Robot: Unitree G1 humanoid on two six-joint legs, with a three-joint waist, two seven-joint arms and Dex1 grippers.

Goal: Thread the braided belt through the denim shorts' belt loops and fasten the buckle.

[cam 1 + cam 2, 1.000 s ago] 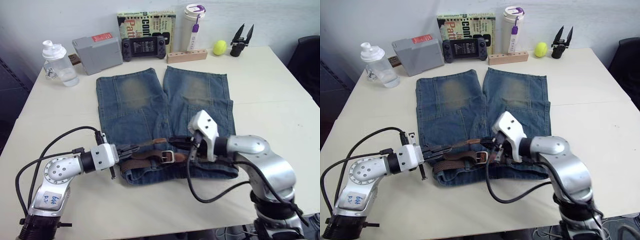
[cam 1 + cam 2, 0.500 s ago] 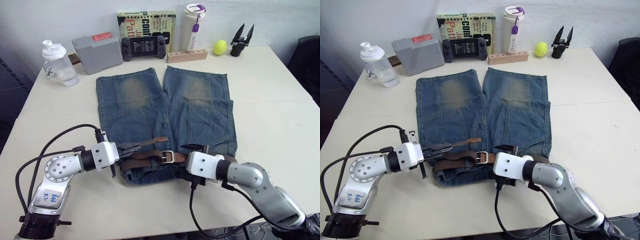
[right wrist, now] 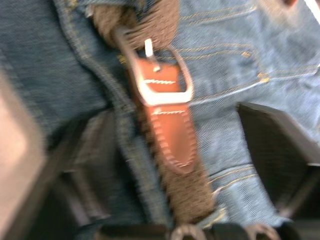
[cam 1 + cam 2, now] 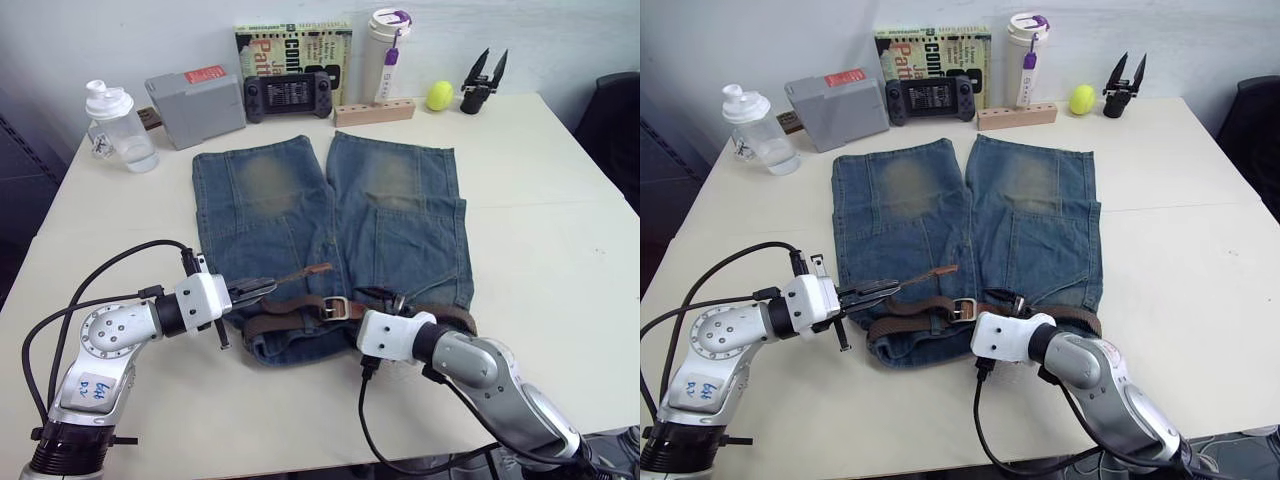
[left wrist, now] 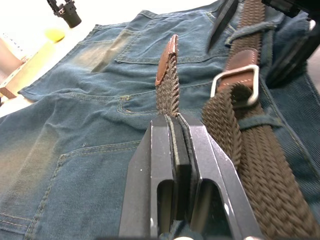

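Dark-brown woven strap, the braided belt (image 4: 290, 312), lies along the waistband of the faded blue denim shorts (image 4: 330, 215), which are spread flat on the pale bench (image 4: 540, 190) with the legs pointing away from the robot. At the left, the left gripper (image 5: 175, 145) has its jaws clenched on the belt's free end, holding its tan leather tip (image 5: 171, 50) up off the denim, clear of the small silver rectangular metal buckle (image 4: 335, 308) near mid-waistband. The chief risk, as I judge it, is that the limp braid sags or twists between jaws and tip, so the tip misses the frame or catches on the prong; a hard pull could also bunch the waistband and drag a belt loop (image 5: 245, 31) askew. To the right, the right gripper (image 3: 165, 145) hovers with its jaws released either side of the buckle's tan leather end, gripping nothing; closing off-centre could pinch denim with the belt. Counted: one belt, one buckle, one pair of shorts, two grippers. Along the far edge stand one clear bottle (image 4: 118, 127), one grey box (image 4: 195, 105), one game controller (image 4: 288, 95), one book (image 4: 293, 45), one white tumbler (image 4: 386, 55), one wooden block (image 4: 374, 111), one yellow ball (image 4: 439, 95) and one spare black gripper (image 4: 483, 78).
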